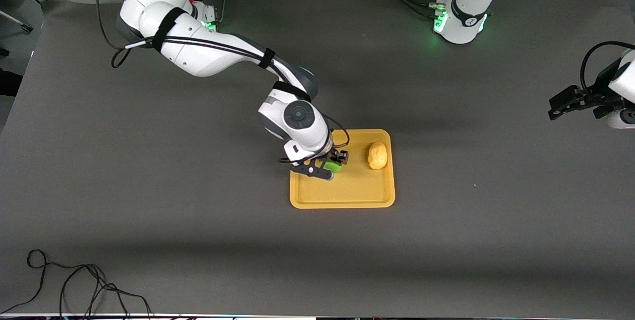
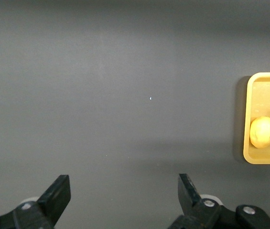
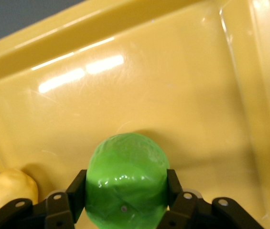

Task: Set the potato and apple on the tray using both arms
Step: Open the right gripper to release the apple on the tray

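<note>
In the front view you see the right tool (image 1: 331, 163) low over the tray (image 1: 342, 196), at the end toward the right arm, with the apple (image 1: 333, 165) pinched between its fingers. The potato (image 1: 377, 155) lies on the tray toward the left arm's end, apart from that tool. The left tool (image 1: 556, 109) waits in the air over the worktop (image 1: 149, 201) at the left arm's end.

In the left wrist view your left tool (image 2: 122, 196) stands spread wide with nothing between its fingers; the potato (image 2: 262, 132) sits on the tray (image 2: 247, 119) well away from it.

In the right wrist view the right tool (image 3: 124, 195) clamps the apple (image 3: 127, 181) from both sides just above the tray's floor (image 3: 173, 95); the potato (image 3: 3, 191) shows just beside it. You can read no writing anywhere.
</note>
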You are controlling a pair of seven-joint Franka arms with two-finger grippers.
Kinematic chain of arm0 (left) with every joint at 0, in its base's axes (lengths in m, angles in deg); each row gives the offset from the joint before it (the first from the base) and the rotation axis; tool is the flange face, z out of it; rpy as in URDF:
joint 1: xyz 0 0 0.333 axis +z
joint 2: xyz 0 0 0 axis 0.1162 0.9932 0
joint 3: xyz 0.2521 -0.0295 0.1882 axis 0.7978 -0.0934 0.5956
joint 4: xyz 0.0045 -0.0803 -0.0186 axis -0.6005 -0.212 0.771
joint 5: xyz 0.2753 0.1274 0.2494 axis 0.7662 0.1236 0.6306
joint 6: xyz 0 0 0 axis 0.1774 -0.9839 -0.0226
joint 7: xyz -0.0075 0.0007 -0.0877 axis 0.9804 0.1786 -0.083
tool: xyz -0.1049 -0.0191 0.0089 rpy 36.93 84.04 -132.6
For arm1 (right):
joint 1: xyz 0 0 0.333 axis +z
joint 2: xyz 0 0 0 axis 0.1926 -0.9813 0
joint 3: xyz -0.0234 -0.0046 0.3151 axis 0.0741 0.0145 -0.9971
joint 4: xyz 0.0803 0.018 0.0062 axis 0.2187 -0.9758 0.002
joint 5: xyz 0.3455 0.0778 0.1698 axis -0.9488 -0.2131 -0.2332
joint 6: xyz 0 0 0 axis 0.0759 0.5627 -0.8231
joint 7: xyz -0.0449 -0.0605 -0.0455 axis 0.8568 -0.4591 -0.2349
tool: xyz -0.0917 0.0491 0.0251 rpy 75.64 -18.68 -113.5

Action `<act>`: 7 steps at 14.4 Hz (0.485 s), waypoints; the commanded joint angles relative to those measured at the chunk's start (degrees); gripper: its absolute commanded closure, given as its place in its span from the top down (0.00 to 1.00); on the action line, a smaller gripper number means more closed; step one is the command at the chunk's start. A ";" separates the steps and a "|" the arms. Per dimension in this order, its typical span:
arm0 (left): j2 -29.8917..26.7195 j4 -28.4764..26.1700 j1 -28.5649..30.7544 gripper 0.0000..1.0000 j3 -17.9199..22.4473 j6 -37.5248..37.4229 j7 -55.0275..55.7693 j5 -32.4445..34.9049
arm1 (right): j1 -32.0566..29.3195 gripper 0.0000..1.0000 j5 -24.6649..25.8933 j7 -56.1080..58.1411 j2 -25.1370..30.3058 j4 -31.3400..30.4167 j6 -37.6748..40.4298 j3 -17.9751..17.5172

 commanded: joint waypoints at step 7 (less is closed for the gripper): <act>-0.74 -2.72 -0.28 1.00 -0.11 2.06 -1.09 -0.69 | -5.91 1.00 1.77 0.67 5.52 2.25 14.75 -5.83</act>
